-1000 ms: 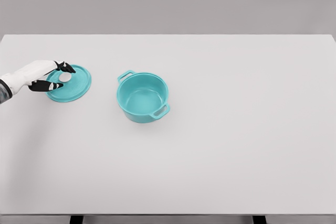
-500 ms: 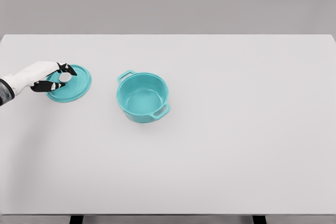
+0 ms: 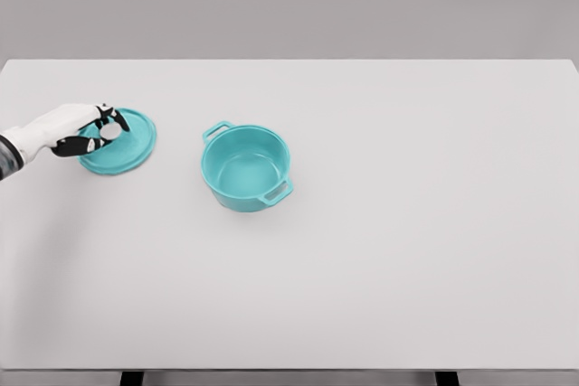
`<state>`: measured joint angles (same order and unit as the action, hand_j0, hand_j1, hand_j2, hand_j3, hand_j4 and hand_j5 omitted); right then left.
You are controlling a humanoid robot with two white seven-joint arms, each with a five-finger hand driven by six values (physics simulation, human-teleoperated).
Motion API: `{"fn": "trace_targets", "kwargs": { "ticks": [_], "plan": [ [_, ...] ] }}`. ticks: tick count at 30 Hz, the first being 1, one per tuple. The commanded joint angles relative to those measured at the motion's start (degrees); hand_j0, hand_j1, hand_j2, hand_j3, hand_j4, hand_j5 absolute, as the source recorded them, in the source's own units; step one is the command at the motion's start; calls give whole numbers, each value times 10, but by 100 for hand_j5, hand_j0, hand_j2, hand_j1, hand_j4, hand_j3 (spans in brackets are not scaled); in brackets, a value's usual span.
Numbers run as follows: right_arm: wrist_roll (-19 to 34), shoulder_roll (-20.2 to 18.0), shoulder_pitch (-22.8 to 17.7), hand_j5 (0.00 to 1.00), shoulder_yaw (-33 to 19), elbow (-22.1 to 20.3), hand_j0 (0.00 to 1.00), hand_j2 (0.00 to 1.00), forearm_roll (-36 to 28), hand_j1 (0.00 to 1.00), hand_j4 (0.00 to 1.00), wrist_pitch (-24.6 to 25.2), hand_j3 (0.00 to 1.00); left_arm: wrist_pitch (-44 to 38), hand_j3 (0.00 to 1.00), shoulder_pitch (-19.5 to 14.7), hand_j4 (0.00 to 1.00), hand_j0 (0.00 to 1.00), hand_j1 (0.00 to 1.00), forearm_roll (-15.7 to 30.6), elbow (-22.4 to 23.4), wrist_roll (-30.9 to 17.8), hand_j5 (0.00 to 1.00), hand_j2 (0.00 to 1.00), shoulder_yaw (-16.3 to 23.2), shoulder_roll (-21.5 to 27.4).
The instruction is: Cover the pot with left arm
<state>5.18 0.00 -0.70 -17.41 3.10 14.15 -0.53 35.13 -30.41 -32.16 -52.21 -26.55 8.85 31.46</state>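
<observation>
From the head view, the white table stretched wide and mostly bare, with the teal pot standing open near its middle, one loop handle pointing toward the back left and the other toward the front right. Well off to its left was the matching teal lid, and it looked tilted, its near edge seeming a little off the surface, though I could not be sure how far. The left hand reached in from the left edge, its dark fingertips curled closely around the pale knob at the lid's centre, so I took it to be gripping that knob rather than merely resting there. The right arm did not show at all. To my eye the lifting step was just under way, with the whole carry across to the pot not yet done. The worry was the small knob: a pinch that narrow could let the lid swing or slip as it travelled. If it arrived tilted, its rim might catch the pot's near lip or a handle, nudging the pot aside or leaving the lid cocked instead of seated.
</observation>
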Motion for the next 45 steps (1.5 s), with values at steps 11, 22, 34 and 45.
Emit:
{"fn": "trace_targets", "kwargs": {
  "ticks": [11, 22, 34, 45],
  "plan": [
    [0, 0, 0, 100, 0, 1, 100, 100, 0, 100, 100, 0, 100, -1, 49, -2, 49, 49, 49, 12, -51, 1, 49, 49, -3, 6],
    [0, 0, 0, 100, 0, 0, 100, 100, 0, 100, 100, 0, 100, -1, 49, 5, 49, 49, 49, 13, -124, 1, 49, 49, -2, 9],
    [0, 0, 0, 100, 0, 0, 100, 100, 0, 100, 100, 0, 100, -1, 49, 35, 49, 49, 49, 56, -210, 1, 49, 49, -2, 47],
    [0, 0, 0, 100, 0, 1, 100, 100, 0, 100, 100, 0, 100, -1, 48, 44, 48, 48, 48, 63, -253, 1, 48, 48, 0, 49]
  ]
}}
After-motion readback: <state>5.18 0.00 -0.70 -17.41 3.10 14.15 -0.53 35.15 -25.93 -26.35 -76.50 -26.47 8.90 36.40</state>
